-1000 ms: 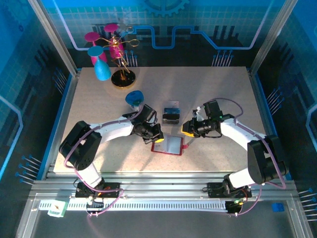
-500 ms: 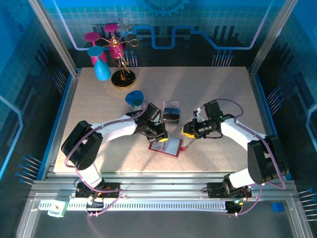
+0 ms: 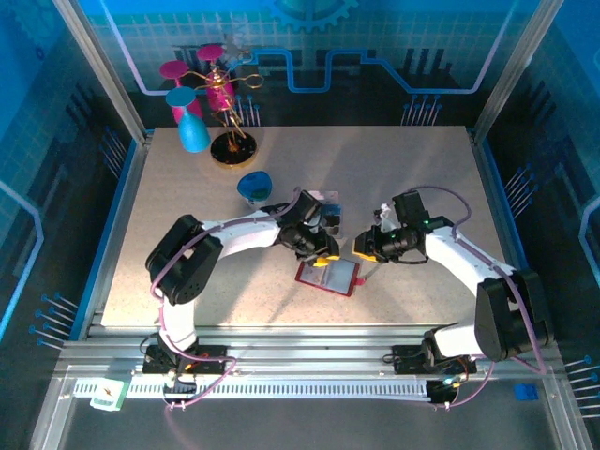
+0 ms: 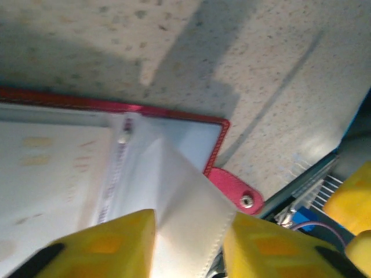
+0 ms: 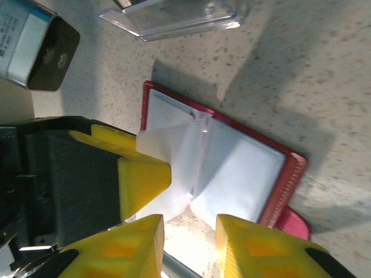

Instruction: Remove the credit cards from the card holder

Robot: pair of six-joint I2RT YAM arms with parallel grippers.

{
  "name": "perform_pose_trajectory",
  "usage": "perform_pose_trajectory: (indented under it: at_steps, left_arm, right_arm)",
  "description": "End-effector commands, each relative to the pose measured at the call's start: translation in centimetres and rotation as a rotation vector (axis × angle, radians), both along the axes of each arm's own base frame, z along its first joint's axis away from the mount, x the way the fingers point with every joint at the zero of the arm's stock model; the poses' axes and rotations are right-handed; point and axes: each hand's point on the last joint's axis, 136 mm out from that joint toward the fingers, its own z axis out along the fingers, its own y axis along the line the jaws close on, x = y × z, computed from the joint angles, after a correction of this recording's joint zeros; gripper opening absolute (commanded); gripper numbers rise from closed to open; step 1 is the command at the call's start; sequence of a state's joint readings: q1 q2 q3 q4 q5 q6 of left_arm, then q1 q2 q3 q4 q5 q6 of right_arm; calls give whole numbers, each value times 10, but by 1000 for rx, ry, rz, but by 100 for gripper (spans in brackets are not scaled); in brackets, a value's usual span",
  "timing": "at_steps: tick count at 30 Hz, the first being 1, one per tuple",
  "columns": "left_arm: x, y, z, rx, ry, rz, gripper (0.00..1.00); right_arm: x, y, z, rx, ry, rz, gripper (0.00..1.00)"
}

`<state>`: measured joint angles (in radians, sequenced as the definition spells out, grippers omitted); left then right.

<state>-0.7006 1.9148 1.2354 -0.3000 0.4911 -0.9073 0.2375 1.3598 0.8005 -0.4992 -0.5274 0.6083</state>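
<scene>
Left gripper (image 3: 321,257) reaches across to the card holder (image 3: 330,276). Its yellow fingers (image 4: 104,243) stand apart on either side of a translucent leaf (image 5: 174,150) that rises from the holder's fold. The leaf lies loose in the gap, not squeezed.

From where I stand the holder lies opened flat on the bench (image 3: 187,262), near the front and between the two arms. Its red rim frames the inside, and its snap tab (image 4: 237,194) sticks out on the right arm's side. The pockets look pale grey-blue, with faint orange marks under one of them; whether those are credit cards I can't tell.

Right gripper (image 5: 190,226) hangs just above the holder's edge on its own side, jaws a narrow way apart with bare bench showing in the gap.

Just behind the holder sits a clear tray (image 5: 174,17), partly under the left arm; I can't make out what's in it. A blue cup (image 3: 253,186) stands farther back on the left, and I can't see into it.
</scene>
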Motion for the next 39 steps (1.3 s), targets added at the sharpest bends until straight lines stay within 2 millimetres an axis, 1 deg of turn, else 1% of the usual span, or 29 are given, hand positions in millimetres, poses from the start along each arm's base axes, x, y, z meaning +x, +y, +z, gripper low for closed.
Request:
perform_pose_trajectory:
  at_steps: [1,5,7,9,12,15,19,21,24,27,30,32,36,39]
  left_arm:
    - [-9,-26,6,-68,15,-82,42]
    - [-13,-46,4,-122,48,-124,49]
    - [-14,-50,2,-126,55,-134,52]
    - [-15,-52,-3,-126,66,-136,55]
    - [-15,-50,-5,-126,68,-128,56]
    - [-9,-44,2,-118,28,-109,57]
    - [6,-25,17,-114,-33,-49,58]
    - [12,-13,23,-112,-50,-19,59]
    - [17,8,26,-99,-66,22,58]
    - [20,28,25,-85,-73,58,58]
    - [21,46,22,-66,-75,88,58]
    - [21,58,20,-49,-81,107,57]
    - [17,76,12,-12,-73,132,55]
    - [11,83,7,5,-64,137,53]
  right_arm:
    - [-6,-20,-3,-59,22,-41,30]
    - [-15,-37,-14,-137,64,-69,36]
    - [-19,-42,-19,-152,75,-81,39]
    - [-22,-46,-23,-145,97,-99,40]
    - [-25,-45,-30,-124,116,-106,40]
    - [-28,-34,-36,-50,144,-97,40]
    - [-36,-18,-52,16,201,-72,39]
    - [-40,-13,-59,12,226,-53,38]
    - [-44,-9,-68,-19,247,-36,34]
    - [-39,-6,-70,-45,233,-27,26]
    - [-32,-4,-70,-64,214,-12,16]
    - [-25,0,-69,-63,199,-3,11]
    - [-13,9,-65,-47,174,22,7]
    - [-7,12,-65,-55,174,46,7]
